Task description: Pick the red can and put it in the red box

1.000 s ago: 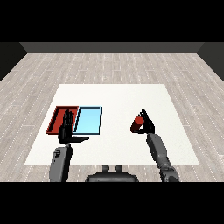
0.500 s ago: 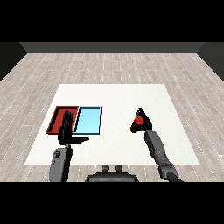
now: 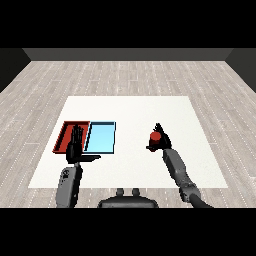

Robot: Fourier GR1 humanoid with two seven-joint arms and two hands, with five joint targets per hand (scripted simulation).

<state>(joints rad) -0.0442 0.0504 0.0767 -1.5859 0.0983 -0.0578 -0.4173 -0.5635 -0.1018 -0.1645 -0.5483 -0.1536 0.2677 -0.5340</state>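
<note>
The red can [image 3: 155, 137] stands right of the table's middle, and my right hand [image 3: 162, 141] is curled round it from the right and behind. Only the can's top and upper side show past the fingers. The red tray [image 3: 65, 135] lies at the left of the table, beside the light blue tray [image 3: 101, 137]. My left hand [image 3: 75, 146] is held upright with straight fingers in front of the red tray, covering part of it, and holds nothing.
The white table [image 3: 130, 110] stretches wide behind the trays and the can. A grey plank floor surrounds it. Both forearms come in from the lower corners.
My right hand with the can has shifted slightly left and away from me. The left hand has stayed where it was.
</note>
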